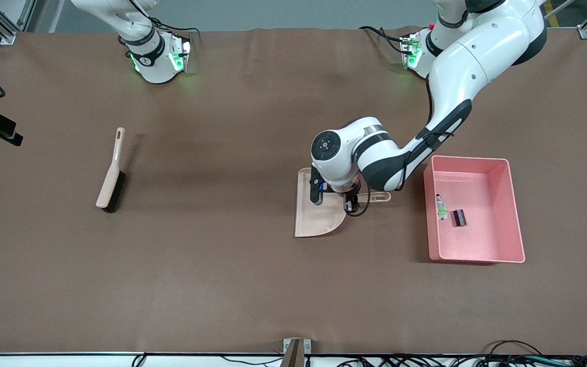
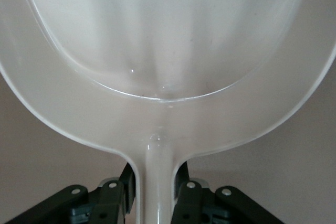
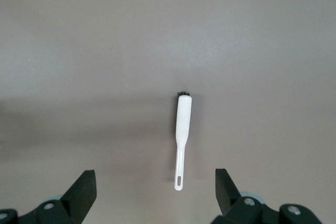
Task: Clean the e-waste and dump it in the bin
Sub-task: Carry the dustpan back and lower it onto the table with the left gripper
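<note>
no text, label, brand or number could be read anywhere. the white-grey part (image 1: 442,206) in the pink bin (image 1: 515,214) carried a green mark, perhaps a label, but too small to make out.

A brown-covered table (image 1: 252,285) carries a beige brush (image 1: 111,173) toward the right arm's end. A beige dustpan (image 1: 314,216) lies mid-table, beside a pink bin (image 1: 515,214).
</note>
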Available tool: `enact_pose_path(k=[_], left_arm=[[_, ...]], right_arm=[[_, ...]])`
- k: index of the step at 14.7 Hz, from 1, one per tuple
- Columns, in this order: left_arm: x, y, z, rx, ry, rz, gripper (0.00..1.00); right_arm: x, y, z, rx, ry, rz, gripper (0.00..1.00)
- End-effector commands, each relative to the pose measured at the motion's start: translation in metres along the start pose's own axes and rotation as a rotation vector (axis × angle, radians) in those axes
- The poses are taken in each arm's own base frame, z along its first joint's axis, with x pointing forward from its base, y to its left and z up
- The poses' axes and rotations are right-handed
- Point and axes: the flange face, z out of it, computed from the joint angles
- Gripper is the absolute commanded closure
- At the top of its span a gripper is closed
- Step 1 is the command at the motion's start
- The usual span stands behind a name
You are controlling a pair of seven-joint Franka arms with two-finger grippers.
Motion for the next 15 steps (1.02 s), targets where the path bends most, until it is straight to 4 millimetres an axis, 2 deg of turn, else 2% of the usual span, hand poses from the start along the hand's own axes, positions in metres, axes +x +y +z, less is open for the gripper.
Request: enact_pose_path(k=[1, 5, 8, 10, 12, 13, 15], left_arm=[[0.004, -0.002, -0.003, -0.009, 0.014, -0.021, 0.94], [0.005, 0.003, 0.0, -0.047, 0.014, -0.056, 0.94], [0.006, 0.003, 0.0, -0.041, 0.01, -0.052, 0.9], [0.003, 0.0, 0.003, -0.038, 0.002, -0.057, 0.72], [0.003, 0.0, 0.002, -0.037, 0.002, -0.057, 0.29], [0.002, 0.0, 0.001, -0.036, 0.004, -0.053, 0.01], [0.0, -0.002, -0.002, -0.031, 0.005, -0.058, 0.0]], right_arm=[[-0.001, -0.001, -0.002, -0.02, -0.006, -0.003, 0.0], [0.0, -0.013, -0.001, -0.02, -0.008, -0.012, 0.0], [-0.001, -0.02, -0.002, -0.02, -0.007, -0.022, 0.0], [-0.002, -0.021, -0.001, -0.02, -0.015, -0.023, 0.0], [-0.002, -0.019, 0.0, -0.02, -0.021, -0.021, 0.0], [-0.001, -0.018, 0.001, -0.02, -0.02, -0.02, 0.0], [-0.001, -0.018, 0.0, -0.02, -0.017, -0.02, 0.0]])
